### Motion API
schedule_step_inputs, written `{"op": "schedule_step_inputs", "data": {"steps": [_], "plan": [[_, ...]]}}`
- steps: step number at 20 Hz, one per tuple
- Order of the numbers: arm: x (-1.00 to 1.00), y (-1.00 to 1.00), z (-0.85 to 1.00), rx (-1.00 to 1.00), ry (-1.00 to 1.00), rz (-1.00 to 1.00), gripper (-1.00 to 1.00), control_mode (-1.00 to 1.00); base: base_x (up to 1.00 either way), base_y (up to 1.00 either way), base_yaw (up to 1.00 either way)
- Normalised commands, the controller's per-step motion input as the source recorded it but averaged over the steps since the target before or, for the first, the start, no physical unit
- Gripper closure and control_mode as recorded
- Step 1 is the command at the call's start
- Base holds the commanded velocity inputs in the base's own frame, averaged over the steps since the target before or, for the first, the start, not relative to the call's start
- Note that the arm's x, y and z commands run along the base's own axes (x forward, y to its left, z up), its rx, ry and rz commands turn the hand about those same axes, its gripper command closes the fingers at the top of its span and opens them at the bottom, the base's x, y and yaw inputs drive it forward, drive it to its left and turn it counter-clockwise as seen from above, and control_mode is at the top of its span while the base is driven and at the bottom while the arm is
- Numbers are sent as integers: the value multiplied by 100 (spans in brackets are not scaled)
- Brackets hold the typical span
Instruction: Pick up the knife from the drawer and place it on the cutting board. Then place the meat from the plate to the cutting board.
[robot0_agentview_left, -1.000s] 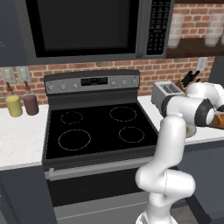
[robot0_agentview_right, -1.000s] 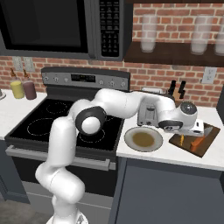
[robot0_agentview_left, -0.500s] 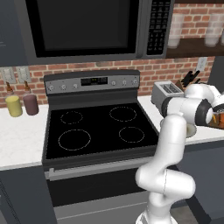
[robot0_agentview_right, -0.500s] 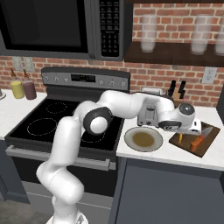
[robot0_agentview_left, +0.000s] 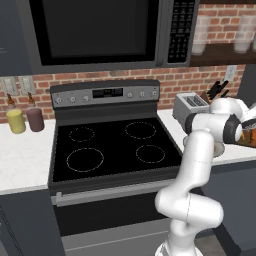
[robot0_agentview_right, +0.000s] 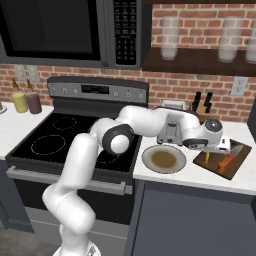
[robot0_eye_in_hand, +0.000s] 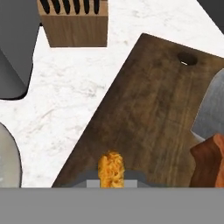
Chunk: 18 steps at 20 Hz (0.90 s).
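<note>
Currently, the end effector is gripping the meat, its jaws closed down on the small orange-brown piece, which is showing at the bottom centre of the hand view between the two tips. In the right base view the meat is appearing as a short orange piece hanging under the end effector, above the left corner of the cutting board.

The cutting board is lying as a dark brown wooden slab running diagonally across the hand view, with a small hole near its upper right corner. The knife is resting on the board, orange handle toward the lower part of the frame and silver blade pointing up-right; its handle and blade are also entering the hand view at the right edge.

The plate is sitting on the white desk just left of the board, bare in its olive-tan centre. A toaster and a wooden knife block are standing behind them toward the brick wall.

Open board surface is lying between the meat and the knife, and bare desk is separating the board from the knife block.
</note>
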Motion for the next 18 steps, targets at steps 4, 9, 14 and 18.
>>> {"op": "schedule_step_inputs", "data": {"steps": [4, 9, 14, 18], "plan": [[14, -27, 0, 0, 0, -4, 100, -100, 0, 0, 0], [13, -30, 0, 0, 0, -5, 100, -100, 0, 0, 0], [11, -23, 0, 0, 0, -4, 100, -100, 0, 0, 0], [0, -2, 0, 0, 0, -1, -100, -100, 0, 0, 0]]}}
